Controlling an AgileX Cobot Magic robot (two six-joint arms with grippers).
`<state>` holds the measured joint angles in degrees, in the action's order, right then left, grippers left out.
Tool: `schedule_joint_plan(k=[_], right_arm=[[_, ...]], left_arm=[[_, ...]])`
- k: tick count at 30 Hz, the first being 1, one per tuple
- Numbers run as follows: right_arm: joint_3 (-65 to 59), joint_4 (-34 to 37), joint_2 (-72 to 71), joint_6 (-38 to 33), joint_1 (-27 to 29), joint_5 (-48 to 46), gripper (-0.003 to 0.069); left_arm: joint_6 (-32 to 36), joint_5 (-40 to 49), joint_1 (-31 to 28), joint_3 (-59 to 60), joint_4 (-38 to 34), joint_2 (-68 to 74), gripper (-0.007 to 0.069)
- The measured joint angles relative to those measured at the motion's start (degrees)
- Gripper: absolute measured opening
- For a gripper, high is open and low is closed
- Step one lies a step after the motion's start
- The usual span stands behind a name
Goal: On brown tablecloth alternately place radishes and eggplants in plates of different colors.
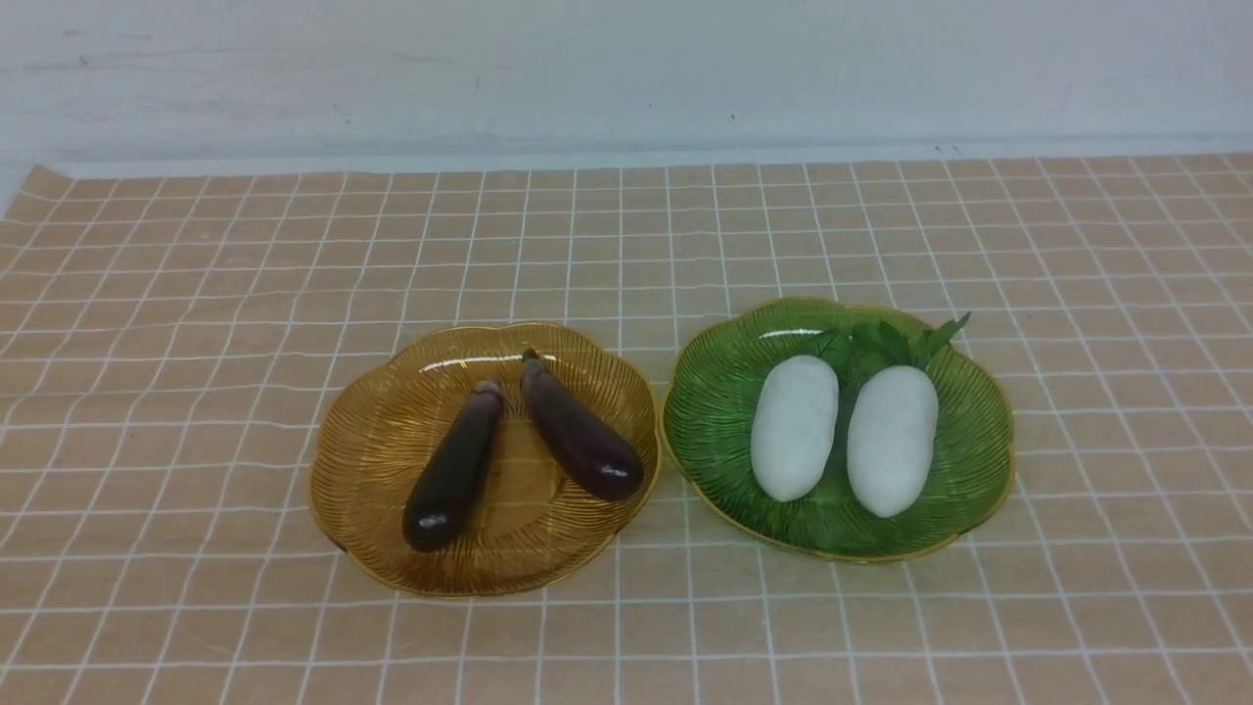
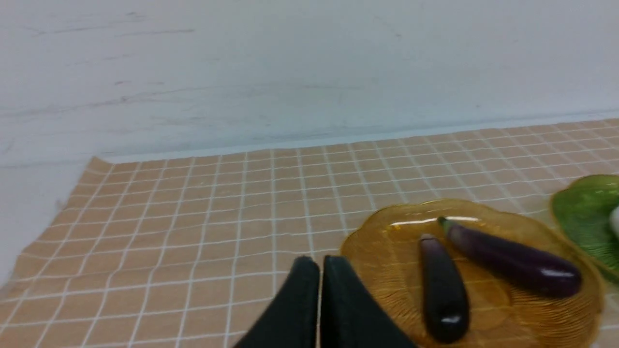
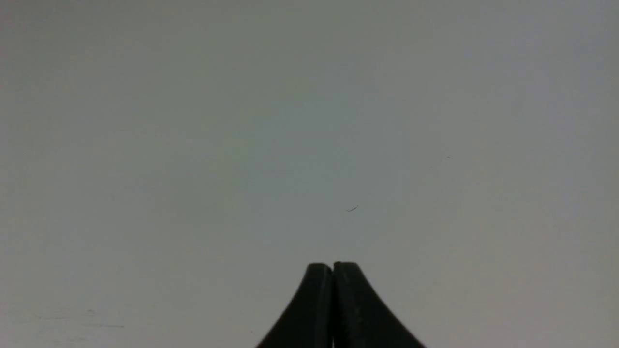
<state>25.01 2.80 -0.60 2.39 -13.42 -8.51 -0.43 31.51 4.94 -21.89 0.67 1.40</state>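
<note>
While both eggplants [image 1: 519, 450] lay in the amber plate [image 1: 372, 460] and both radishes [image 1: 842, 431] in the green plate [image 1: 719, 411], the left tool [image 2: 319, 263] and right tool [image 3: 332, 268] stood closed, empty. Glossy, probably slippery, light; best gripped mid-body.

Brown tablecloth [image 1: 196, 392] with grid lines, bearing amber plate [image 1: 372, 460] beside green plate [image 1: 715, 411], nearly touching.

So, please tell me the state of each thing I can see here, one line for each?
Amber plate: holds both eggplants.
Green plate: holds both radishes.
Brown tablecloth: spread flat, slightly wrinkled.
Left tool: shut, empty.
Right tool: shut, empty.
</note>
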Motion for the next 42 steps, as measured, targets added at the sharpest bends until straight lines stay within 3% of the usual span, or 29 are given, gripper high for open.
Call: schedule_joint_plan(k=[4, 13, 42], right_arm=[[0.0, 0.0, 0.0, 0.0, 0.0, -0.1, -0.0015], [-0.1, 0.0, 0.0, 0.0, 0.0, -0.2, -0.0015], [-0.1, 0.0, 0.0, 0.0, 0.0, -0.2, -0.0015]], left_arm=[[0.4, -5.8, -3.4, 11.0, 0.2, -2.1, -0.0003], [1.4, -7.4, -3.7, 22.5, 1.1, -2.1, -0.0003], [1.6, -9.2, -3.8, 23.4, 0.9, -2.1, -0.0003]])
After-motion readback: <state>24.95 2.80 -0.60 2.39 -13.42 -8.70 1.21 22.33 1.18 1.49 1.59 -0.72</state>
